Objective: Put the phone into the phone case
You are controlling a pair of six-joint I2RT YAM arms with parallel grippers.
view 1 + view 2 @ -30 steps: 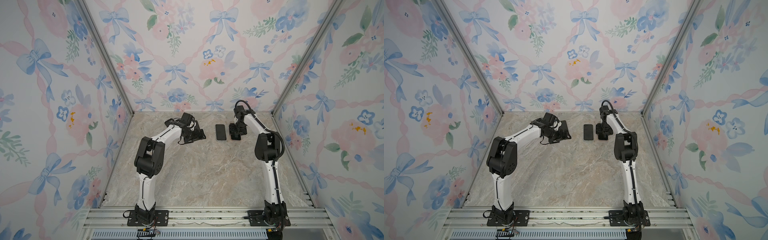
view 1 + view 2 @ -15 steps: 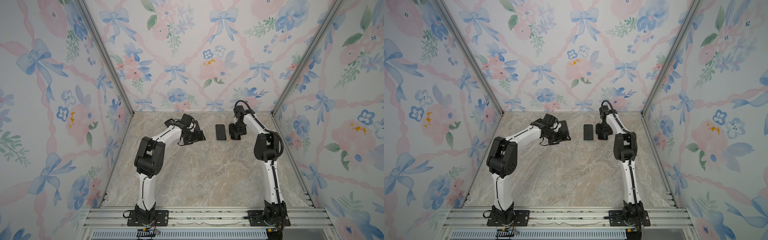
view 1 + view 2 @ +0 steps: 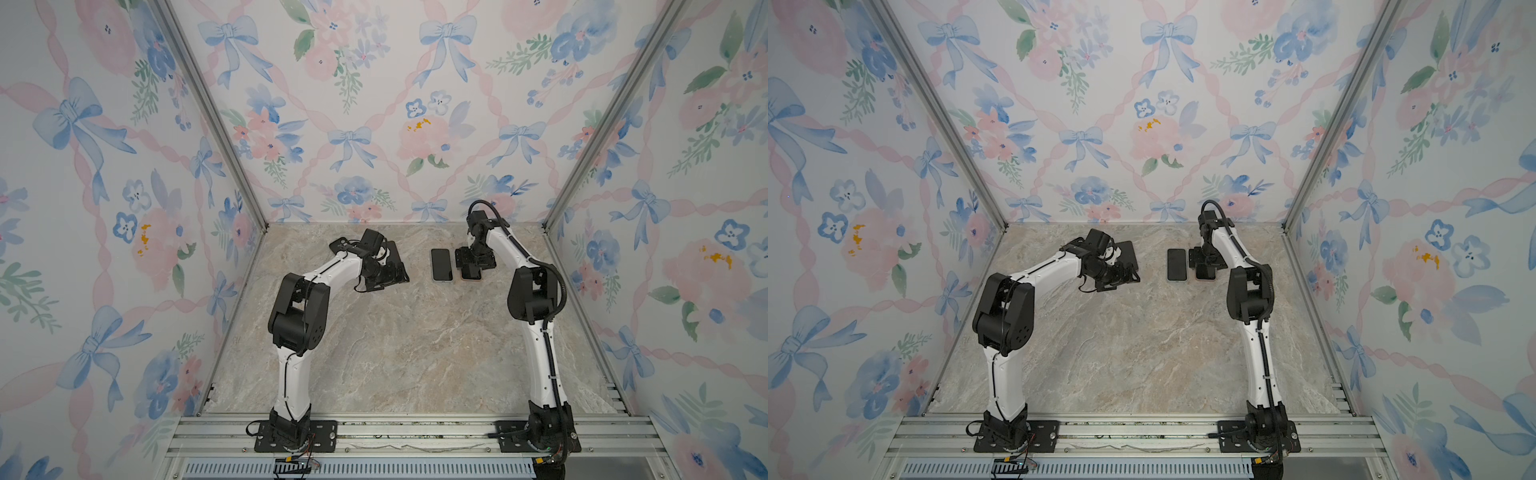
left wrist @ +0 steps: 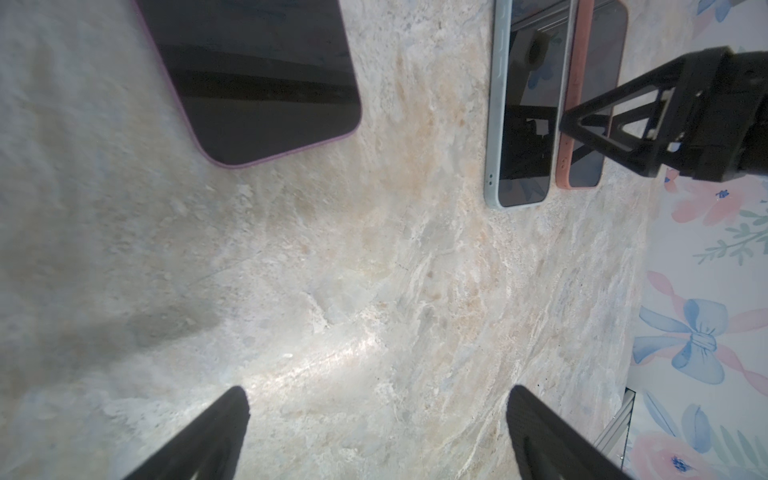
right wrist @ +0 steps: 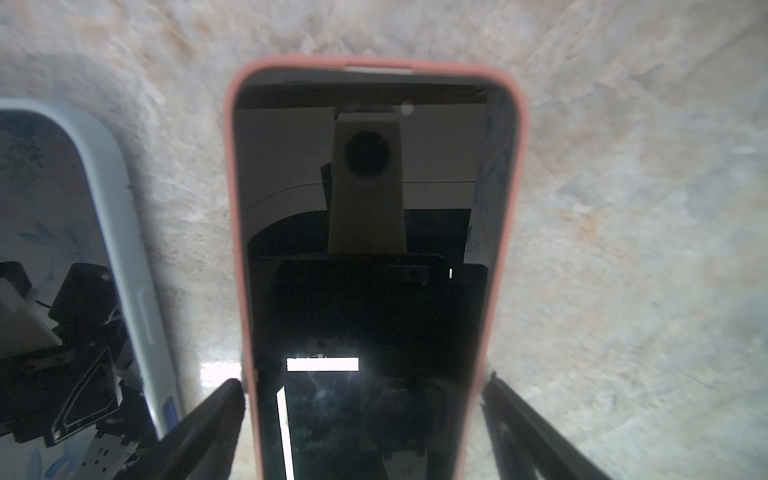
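Observation:
The phone lies screen up inside a salmon phone case on the marble table, at the back right in both top views. A pale strip shows between the screen and the case's far rim. My right gripper hangs low over it, open, with one finger on each long side, just off the case. My left gripper is open over bare table, away from the phone, with nothing between its fingers.
A light-blue-cased phone lies close beside the salmon one, on its left in both top views. A larger purple-edged dark device lies by the left gripper. Flowered walls enclose the table on three sides.
The right gripper's jaws have widened and let go of the sides of the cased phone. The phone lies where it was. The left arm has hardly moved.

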